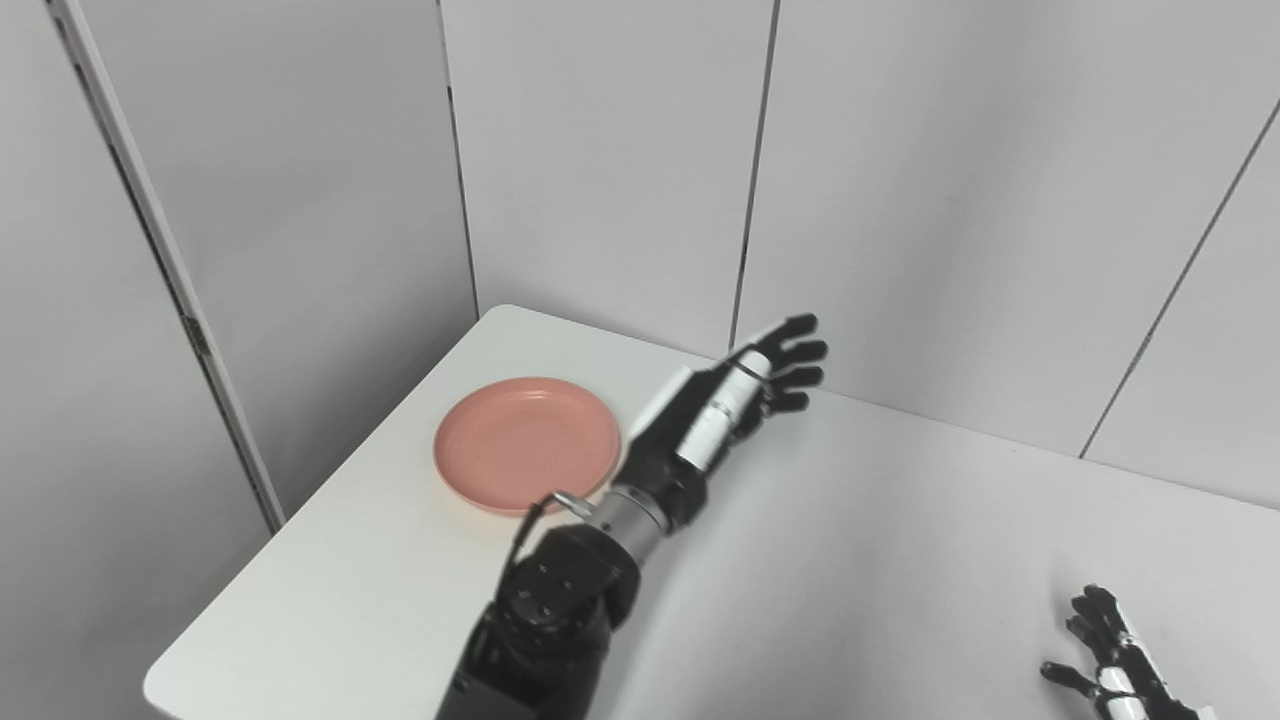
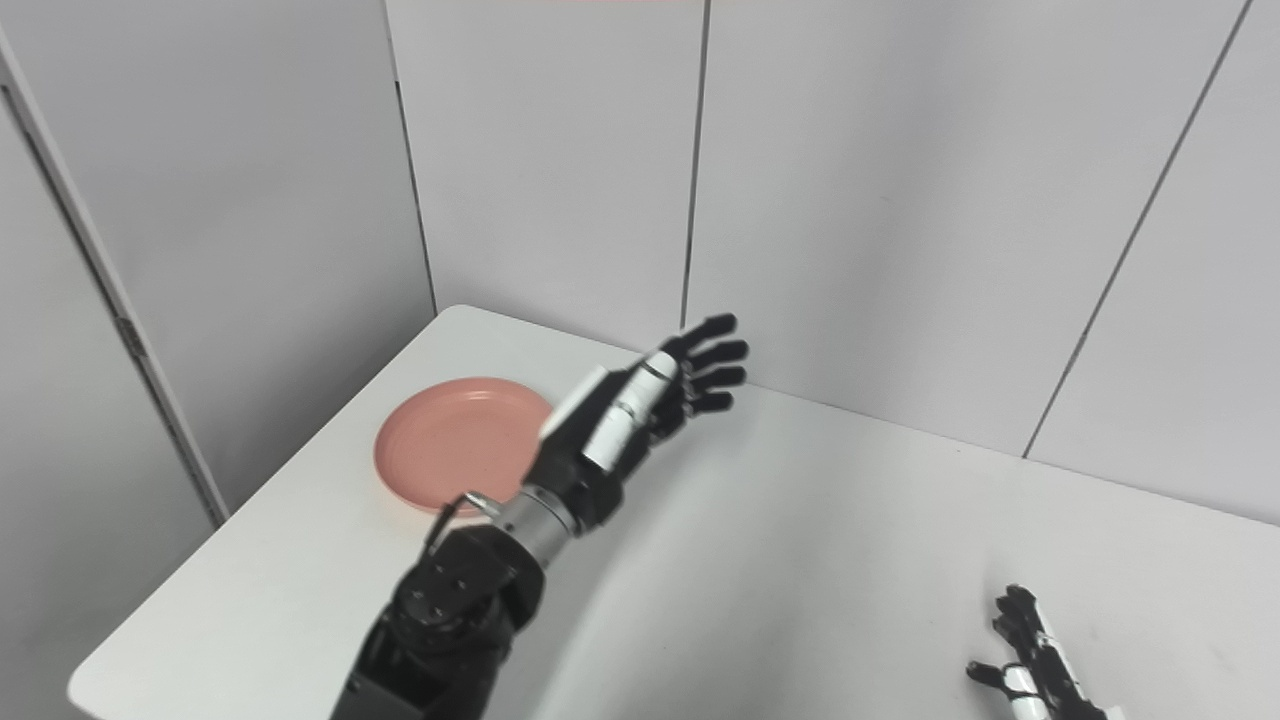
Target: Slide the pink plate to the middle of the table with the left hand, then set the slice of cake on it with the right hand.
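A round pink plate (image 1: 527,443) lies empty on the white table (image 1: 850,560), near its far left corner. My left hand (image 1: 745,392) is raised above the table just right of the plate, fingers spread and open, holding nothing; it also shows in the right eye view (image 2: 660,395). Its forearm covers the plate's right rim. My right hand (image 1: 1105,655) rests low at the bottom right, fingers apart and empty, partly cut off by the picture edge. No slice of cake is in view.
Grey wall panels (image 1: 950,200) stand close behind the table's back edge. The table's left edge (image 1: 300,540) runs diagonally beside a tall panel with a metal frame.
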Controlling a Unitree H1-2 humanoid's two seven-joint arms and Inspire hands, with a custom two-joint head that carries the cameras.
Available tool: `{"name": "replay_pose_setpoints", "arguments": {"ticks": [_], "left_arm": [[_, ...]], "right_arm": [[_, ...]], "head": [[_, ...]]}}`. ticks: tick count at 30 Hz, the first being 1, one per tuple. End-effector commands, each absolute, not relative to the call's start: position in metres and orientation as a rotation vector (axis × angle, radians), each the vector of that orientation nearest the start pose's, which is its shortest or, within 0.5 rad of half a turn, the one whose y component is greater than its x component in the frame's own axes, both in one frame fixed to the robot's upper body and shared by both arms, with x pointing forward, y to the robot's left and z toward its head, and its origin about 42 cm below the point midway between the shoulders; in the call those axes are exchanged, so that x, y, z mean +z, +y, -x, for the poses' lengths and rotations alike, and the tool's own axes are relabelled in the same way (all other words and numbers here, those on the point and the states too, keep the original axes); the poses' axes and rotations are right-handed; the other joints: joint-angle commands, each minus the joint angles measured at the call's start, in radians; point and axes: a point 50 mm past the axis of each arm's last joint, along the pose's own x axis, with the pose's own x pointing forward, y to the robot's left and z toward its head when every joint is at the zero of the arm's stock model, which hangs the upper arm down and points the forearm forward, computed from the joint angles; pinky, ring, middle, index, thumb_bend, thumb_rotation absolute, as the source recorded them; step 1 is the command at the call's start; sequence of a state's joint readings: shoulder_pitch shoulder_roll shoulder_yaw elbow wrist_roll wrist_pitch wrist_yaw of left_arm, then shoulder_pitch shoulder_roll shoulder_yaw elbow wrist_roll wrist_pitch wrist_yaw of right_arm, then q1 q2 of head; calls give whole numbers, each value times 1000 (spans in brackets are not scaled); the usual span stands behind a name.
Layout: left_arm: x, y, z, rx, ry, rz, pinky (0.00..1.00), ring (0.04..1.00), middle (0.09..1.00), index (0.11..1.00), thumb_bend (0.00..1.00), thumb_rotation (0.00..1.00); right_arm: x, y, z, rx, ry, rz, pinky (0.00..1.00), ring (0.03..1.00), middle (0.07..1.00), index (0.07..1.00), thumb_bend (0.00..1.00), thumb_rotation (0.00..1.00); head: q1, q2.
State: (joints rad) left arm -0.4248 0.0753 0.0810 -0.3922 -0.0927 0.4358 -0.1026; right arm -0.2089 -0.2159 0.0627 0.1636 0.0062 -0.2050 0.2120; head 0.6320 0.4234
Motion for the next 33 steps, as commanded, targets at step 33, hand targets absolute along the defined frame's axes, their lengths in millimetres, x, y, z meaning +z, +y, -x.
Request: {"name": "replay_pose_setpoints", "arguments": {"ticks": [33], "left_arm": [[330, 403, -348, 387, -461, 16, 798, 829, 851, 827, 365, 987]], "right_arm": [[121, -266, -336, 292, -165, 225, 1000, 974, 976, 983, 350, 1000]], "head": [[42, 46]]}}
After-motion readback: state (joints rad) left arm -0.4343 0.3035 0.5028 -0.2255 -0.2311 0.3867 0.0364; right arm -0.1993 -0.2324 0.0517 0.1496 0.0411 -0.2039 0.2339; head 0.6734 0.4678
